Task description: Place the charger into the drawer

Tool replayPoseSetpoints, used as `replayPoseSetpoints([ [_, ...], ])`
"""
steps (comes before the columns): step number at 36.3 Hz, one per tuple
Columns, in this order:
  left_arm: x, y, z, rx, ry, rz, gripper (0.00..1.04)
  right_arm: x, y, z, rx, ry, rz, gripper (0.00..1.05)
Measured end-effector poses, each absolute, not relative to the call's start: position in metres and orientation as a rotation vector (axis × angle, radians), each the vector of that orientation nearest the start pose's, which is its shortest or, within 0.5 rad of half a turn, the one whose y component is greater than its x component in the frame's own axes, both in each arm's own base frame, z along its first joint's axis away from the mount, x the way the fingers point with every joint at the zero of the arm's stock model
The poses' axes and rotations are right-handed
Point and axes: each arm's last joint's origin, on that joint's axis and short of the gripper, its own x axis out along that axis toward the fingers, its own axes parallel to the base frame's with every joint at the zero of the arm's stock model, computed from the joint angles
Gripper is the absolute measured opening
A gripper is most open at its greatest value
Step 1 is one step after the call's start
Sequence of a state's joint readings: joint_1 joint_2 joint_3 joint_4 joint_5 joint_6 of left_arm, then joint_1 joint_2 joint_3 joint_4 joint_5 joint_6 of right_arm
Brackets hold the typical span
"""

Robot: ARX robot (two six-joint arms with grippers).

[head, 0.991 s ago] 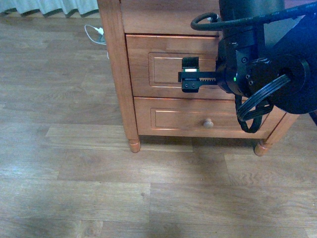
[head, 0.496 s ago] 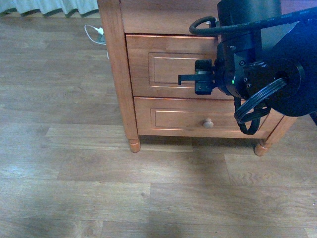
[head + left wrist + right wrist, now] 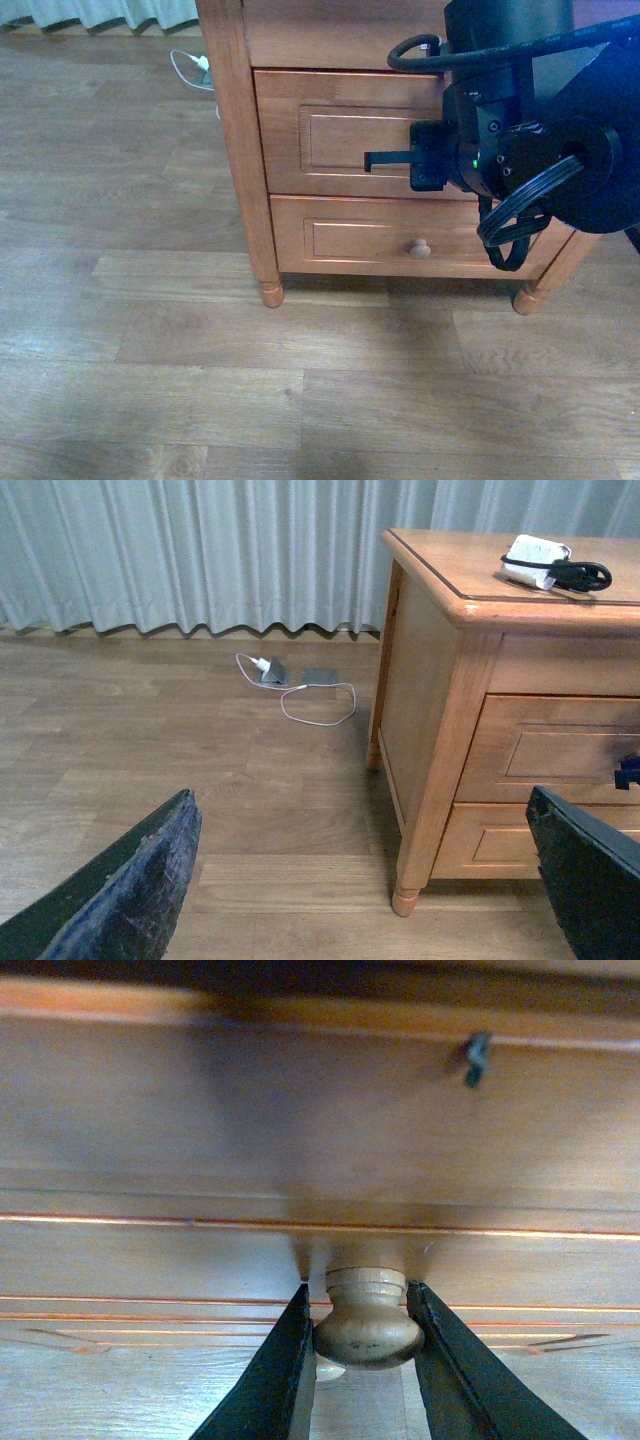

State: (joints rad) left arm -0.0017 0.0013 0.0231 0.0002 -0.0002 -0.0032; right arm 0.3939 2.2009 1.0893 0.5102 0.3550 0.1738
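- Charger: white block with a black cable coiled beside it, lying on top of the nightstand, near the far edge. It is outside the drawer and neither gripper touches it.
- Drawer: the taller one, with a recessed panel front, sitting flush in the nightstand frame, closed.
- Knob: round and pale, at the middle of the drawer front.
- Right gripper: the dark fingers press the knob from both sides, clamped on it. In the front view the arm covers the knob.
- Left gripper: held off to the side of the nightstand, above the floor, jaws wide apart, holding nothing.
- Lower drawer: shallower, small knob, also closed.
- White plug: lies on the floor with a looped white cable, between the nightstand and the curtain.
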Motion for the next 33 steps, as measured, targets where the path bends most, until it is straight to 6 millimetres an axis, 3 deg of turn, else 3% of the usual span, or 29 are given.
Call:
replayPoseSetpoints([
  [11, 0.096, 0.0, 0.171, -0.004, -0.022, -0.002, 0.98, 0.37, 0.138, 0.074, -0.033, 0.598, 0.046, 0.23],
  [25, 0.096, 0.0, 0.171, -0.004, -0.022, -0.002, 0.98, 0.28, 0.108, 0.08, -0.05, 0.7, 0.147, 0.22],
  [33, 0.096, 0.0, 0.171, -0.004, -0.022, -0.002, 0.98, 0.251, 0.097, 0.081, -0.043, 0.728, 0.18, 0.26],
])
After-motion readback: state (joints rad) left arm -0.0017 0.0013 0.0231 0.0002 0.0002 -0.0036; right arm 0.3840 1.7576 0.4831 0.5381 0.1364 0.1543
